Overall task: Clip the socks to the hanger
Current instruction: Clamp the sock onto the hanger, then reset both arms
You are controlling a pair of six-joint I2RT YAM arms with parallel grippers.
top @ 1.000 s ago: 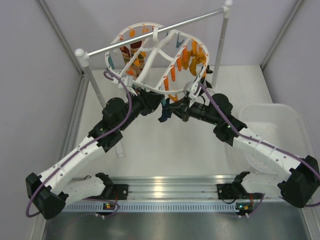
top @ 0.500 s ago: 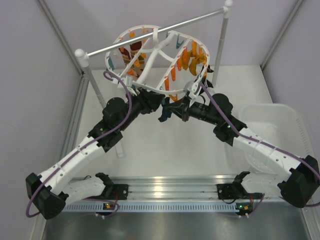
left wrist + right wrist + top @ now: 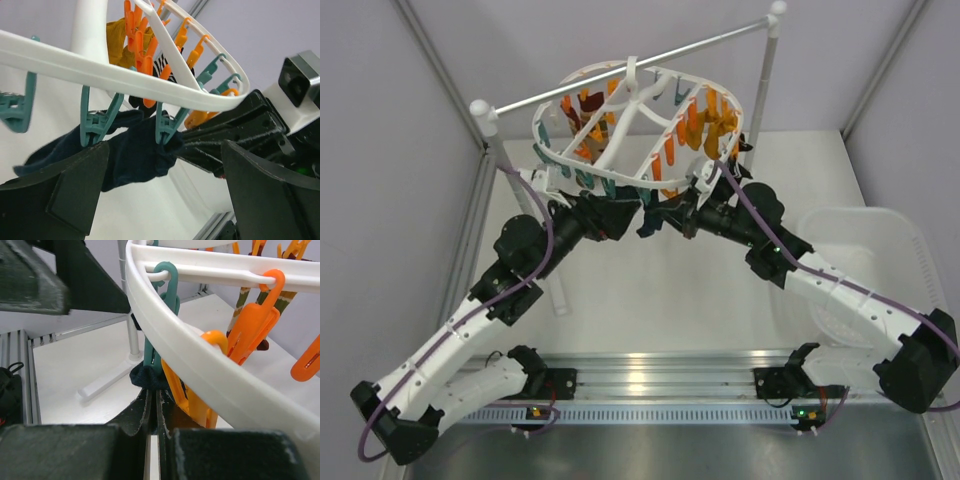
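Held left claw (image 3: pixel 165 167) spread wide, sock (image 3: pixel 132 157) between its fingers, hung from one teal clip (image 3: pixel 97 122); held right claw (image 3: pixel 152 407) pressed together, touching sock.

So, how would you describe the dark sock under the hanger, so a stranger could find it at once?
Find the white round hanger hanging from the rail above the table. On its near rim, a teal clip bites a short sock. It is plain dark navy, unlike the mustard sock and the striped sock further back.
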